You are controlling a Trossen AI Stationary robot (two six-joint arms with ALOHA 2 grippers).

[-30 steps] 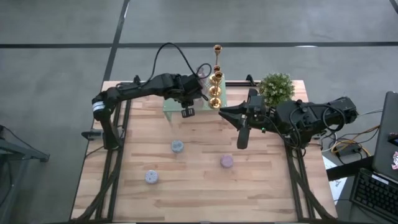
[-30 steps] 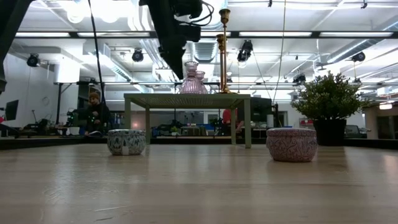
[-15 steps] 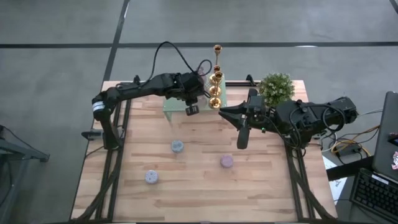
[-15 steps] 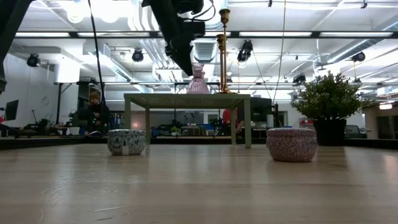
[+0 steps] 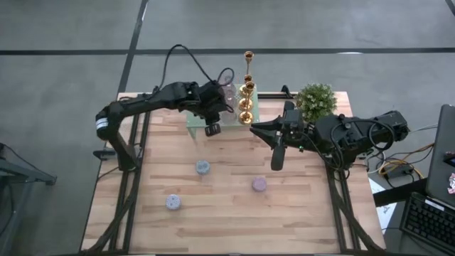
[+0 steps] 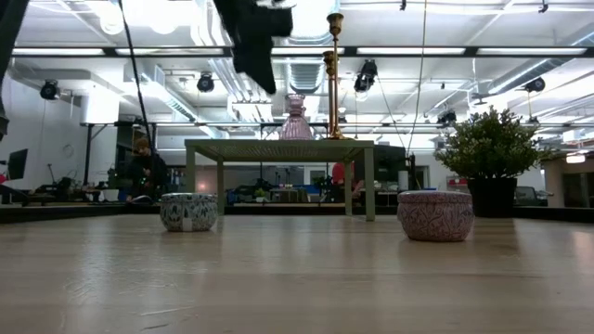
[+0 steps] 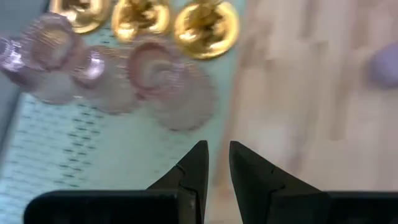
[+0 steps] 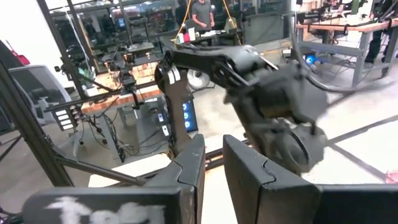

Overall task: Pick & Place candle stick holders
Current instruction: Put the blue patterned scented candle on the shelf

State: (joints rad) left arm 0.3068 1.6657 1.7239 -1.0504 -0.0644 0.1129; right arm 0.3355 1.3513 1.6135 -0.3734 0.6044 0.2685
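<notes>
Candlesticks: three shiny gold (image 5: 246,94), three squat pastel tins (image 5: 202,167) on tabletop (image 5: 313,213); ribbed pink glass holders (image 7: 168,81) countable only by left wrist. Left jaws (image 7: 215,163) nearly clenched, empty; right (image 8: 214,163) likewise.

no readable text, labels or signs

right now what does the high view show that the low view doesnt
Only the high view shows the right gripper waiting over mid-table, a third small holder near the front edge, and that the left gripper hangs above the rack's front edge.

Only the low view shows all the rack's legs, the pink glass holder's side profile on top, and a person in the room behind.

Both show the rack, the gold candlesticks, the plant, and two squat holders on the table.
</notes>
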